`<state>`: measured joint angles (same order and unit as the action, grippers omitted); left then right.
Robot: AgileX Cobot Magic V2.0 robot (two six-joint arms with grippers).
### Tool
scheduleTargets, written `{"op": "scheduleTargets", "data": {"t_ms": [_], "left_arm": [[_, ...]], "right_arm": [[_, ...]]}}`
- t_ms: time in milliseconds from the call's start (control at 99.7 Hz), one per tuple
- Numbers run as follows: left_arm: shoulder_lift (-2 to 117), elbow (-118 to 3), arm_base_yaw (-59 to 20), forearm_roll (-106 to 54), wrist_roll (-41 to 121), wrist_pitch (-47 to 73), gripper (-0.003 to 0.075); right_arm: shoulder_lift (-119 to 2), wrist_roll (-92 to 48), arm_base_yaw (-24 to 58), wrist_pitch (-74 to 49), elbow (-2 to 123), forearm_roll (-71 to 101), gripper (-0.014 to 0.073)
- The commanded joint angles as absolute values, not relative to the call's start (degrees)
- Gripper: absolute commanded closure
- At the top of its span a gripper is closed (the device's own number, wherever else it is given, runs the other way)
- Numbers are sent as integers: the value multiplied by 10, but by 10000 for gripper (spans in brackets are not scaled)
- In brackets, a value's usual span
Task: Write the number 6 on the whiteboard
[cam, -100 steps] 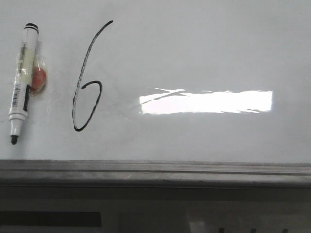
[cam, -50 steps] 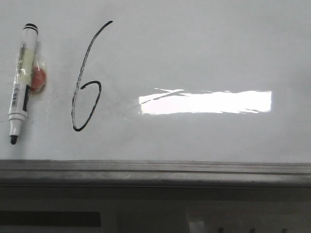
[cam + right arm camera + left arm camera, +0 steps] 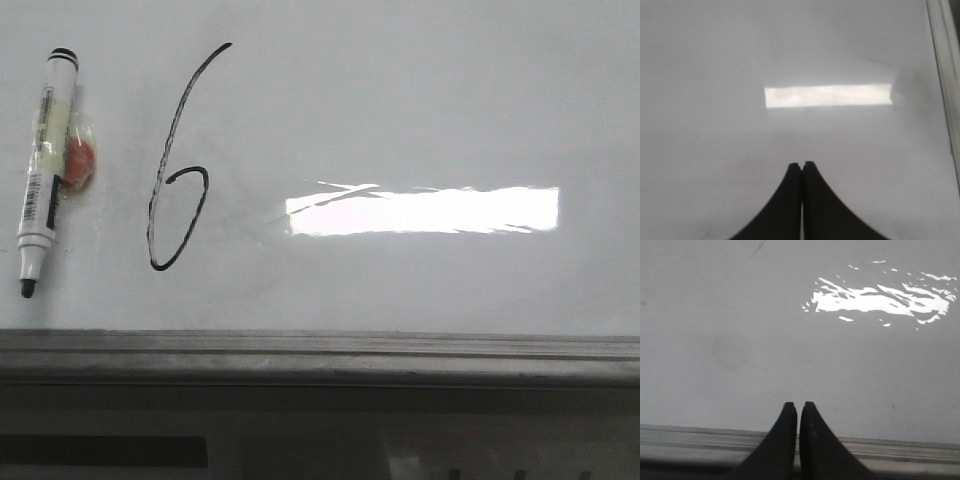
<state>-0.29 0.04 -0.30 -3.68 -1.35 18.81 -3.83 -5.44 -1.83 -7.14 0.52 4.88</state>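
A black hand-drawn number 6 (image 3: 178, 170) stands on the whiteboard (image 3: 400, 110) at the left, with a long slanted stem and a small loop. An uncapped white marker (image 3: 44, 165) lies left of it, tip toward the near edge, with a small orange-red piece (image 3: 80, 163) taped to its side. Neither gripper shows in the front view. My left gripper (image 3: 798, 405) is shut and empty over the board's near edge strip (image 3: 700, 437). My right gripper (image 3: 801, 164) is shut and empty over bare board (image 3: 740, 60).
A grey metal edge strip (image 3: 320, 352) runs along the board's near side. A bright glare patch (image 3: 420, 210) lies right of the 6. The board's edge strip (image 3: 946, 65) also shows in the right wrist view.
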Motion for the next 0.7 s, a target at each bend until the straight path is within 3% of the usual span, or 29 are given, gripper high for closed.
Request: {"op": "scheduleTargets", "data": {"t_ms": [0,381,692], "left_arm": [[-19,14,-3,-37,-19,157,741],[-19,14,-3,-39,-19,157,741],[-19,14,-3,-39,-19,157,741]], "right_arm": [[-40,-38,-26,-18,-11,29,657],[14,-38,-27,-177,-15,-6,657],[16,-40,-27,-173,-15,-6,657]]}}
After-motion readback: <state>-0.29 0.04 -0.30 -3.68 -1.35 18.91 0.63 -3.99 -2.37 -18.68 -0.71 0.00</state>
